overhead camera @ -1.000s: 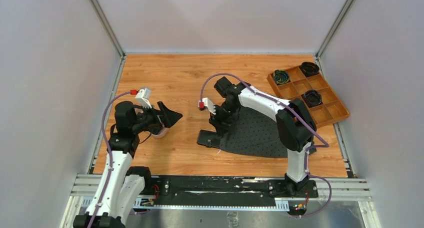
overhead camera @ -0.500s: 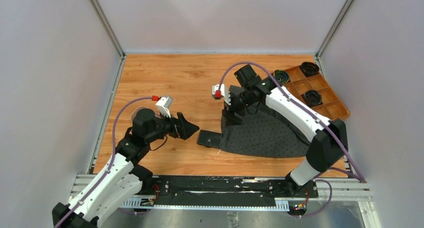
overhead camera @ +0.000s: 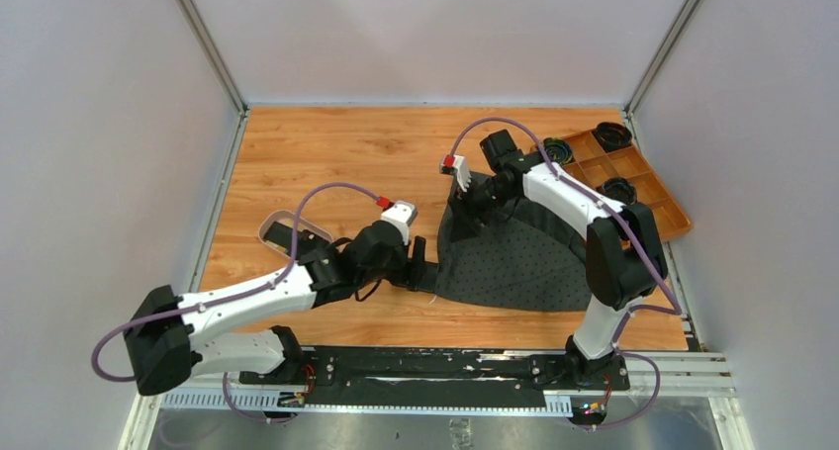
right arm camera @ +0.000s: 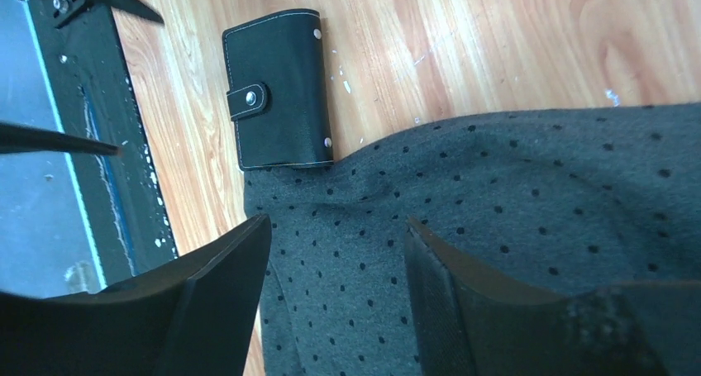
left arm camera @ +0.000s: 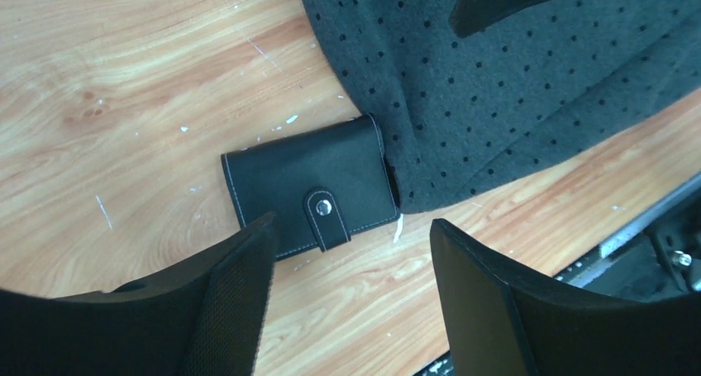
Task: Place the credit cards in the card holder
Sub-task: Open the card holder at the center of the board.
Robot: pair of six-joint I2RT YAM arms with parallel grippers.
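Here, holder (left arm camera: 310, 186) is seen snapped shut, cloth (right arm camera: 512, 211) at one edge. Left gripper (left arm camera: 351, 223) is held above holder, jaws apart; right gripper (right arm camera: 337, 221) beyond holder, likewise apart.

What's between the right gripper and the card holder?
In the right wrist view, only dark dotted cloth lies between the right gripper and the card holder, reaching the holder's edge.

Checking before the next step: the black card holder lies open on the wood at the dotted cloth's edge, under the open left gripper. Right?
Not open: the left wrist view shows the card holder closed, snap tab fastened. The rest holds: it lies on the wood at the edge of the dotted cloth, under the open left gripper.
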